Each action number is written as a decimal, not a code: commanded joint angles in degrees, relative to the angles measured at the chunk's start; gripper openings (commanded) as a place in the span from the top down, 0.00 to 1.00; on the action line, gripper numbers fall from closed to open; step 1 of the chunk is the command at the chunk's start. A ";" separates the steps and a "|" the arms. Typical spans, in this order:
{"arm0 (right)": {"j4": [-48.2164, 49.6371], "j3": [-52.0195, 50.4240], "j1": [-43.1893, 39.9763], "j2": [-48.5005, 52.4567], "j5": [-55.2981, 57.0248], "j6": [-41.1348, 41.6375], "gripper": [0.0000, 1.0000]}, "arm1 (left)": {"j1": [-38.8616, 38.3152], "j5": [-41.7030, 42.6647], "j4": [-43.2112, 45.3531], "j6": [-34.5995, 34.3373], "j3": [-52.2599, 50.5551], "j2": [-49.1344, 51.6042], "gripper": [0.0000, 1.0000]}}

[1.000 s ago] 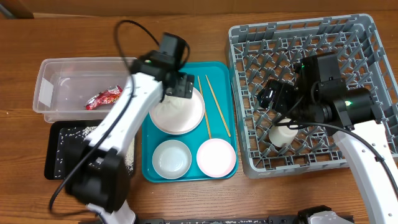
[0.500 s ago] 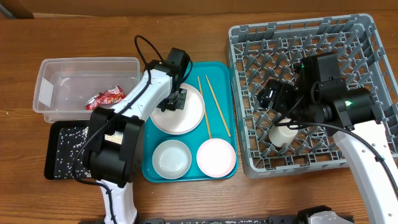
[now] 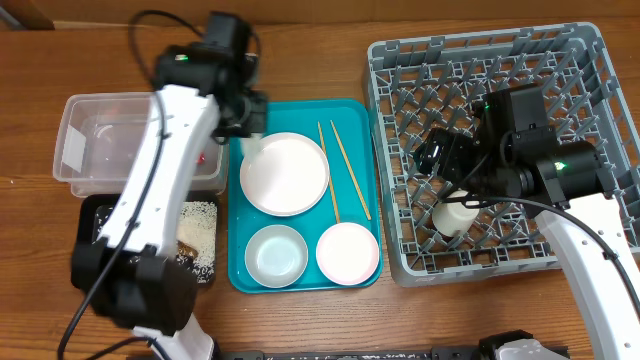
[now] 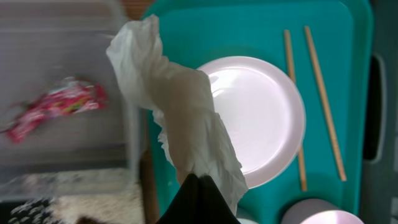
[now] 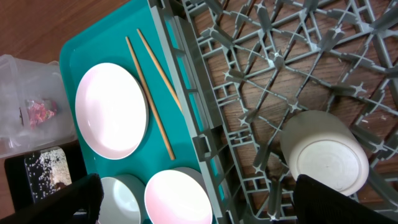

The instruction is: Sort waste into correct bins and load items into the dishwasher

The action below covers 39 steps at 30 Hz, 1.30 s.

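My left gripper (image 4: 199, 182) is shut on a crumpled white tissue (image 4: 180, 118), which hangs over the gap between the clear tub (image 3: 120, 125) and the teal tray. In the overhead view the left gripper (image 3: 246, 118) is at the tub's right end. A red-and-white wrapper (image 4: 56, 109) lies in the tub. The round white plate (image 3: 285, 173) is bare, with two chopsticks (image 3: 340, 170) beside it and two white bowls (image 3: 277, 253) (image 3: 347, 252) in front. My right gripper (image 3: 445, 180) stands open over the grey dish rack (image 3: 500, 60), above a small white cup (image 5: 323, 152).
The teal tray (image 3: 350, 115) sits between the tub and the rack. In front of the tub, the black tray (image 3: 92, 208) holds white rice (image 3: 200, 225) and brown scraps, partly hidden by my left arm. Wooden tabletop surrounds everything.
My left gripper has shut on the tissue that lay on the plate and lifted it back and left toward the tub. The plate is now bare. The right arm has not moved.
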 commanded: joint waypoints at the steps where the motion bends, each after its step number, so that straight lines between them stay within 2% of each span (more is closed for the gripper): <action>1: 0.17 1.14 0.33 -0.02 -0.13 -0.20 0.00 | 3.63 -8.11 -0.94 -3.39 0.33 -0.31 0.96; 6: 0.15 1.14 0.33 -0.02 -0.13 -0.20 0.00 | 9.75 -8.61 1.99 -4.57 -0.63 1.33 0.96; 7: 0.13 1.14 0.33 -0.02 -0.13 -0.20 0.00 | 10.49 -7.91 2.67 -4.63 -0.63 1.81 0.76; 8: 0.11 1.14 0.33 -0.02 -0.20 -0.20 0.00 | 11.30 -5.79 3.50 -4.22 -0.61 2.21 0.27; 9: 0.11 1.14 0.33 -0.02 -0.42 -0.17 0.00 | 11.43 -3.98 3.45 -3.34 -0.46 2.21 0.24; 11: 0.13 1.14 0.33 -0.02 -0.98 -0.22 0.00 | 11.41 -0.24 1.90 -0.48 0.92 1.81 0.22; 17: -0.35 1.14 0.33 -0.02 -1.25 -0.70 0.00 | 9.27 5.53 -4.39 0.35 6.49 -2.14 0.24; 19: -0.74 1.14 0.35 -0.02 -3.17 -3.74 0.11 | 8.46 6.47 -6.49 0.70 7.48 -4.66 0.23; 23: -1.40 1.14 2.51 -0.02 -8.24 -11.52 0.19 | 6.95 6.38 -9.94 0.74 7.50 -10.80 0.22; 28: -0.81 1.11 9.90 0.11 -7.56 -12.44 0.19 | 6.73 6.36 -15.06 0.72 7.34 -16.74 0.23; 34: 2.78 0.00 16.81 0.28 -0.92 -11.76 0.17 | 6.73 6.21 -18.43 0.74 7.32 -21.27 0.22; 38: 4.72 0.00 17.07 0.28 1.25 -10.69 0.01 | 6.73 6.47 -20.20 0.72 7.32 -23.19 0.23; 39: 5.01 0.00 16.94 0.28 2.32 -10.32 0.00 | 6.71 6.93 -20.90 0.72 7.32 -23.65 0.26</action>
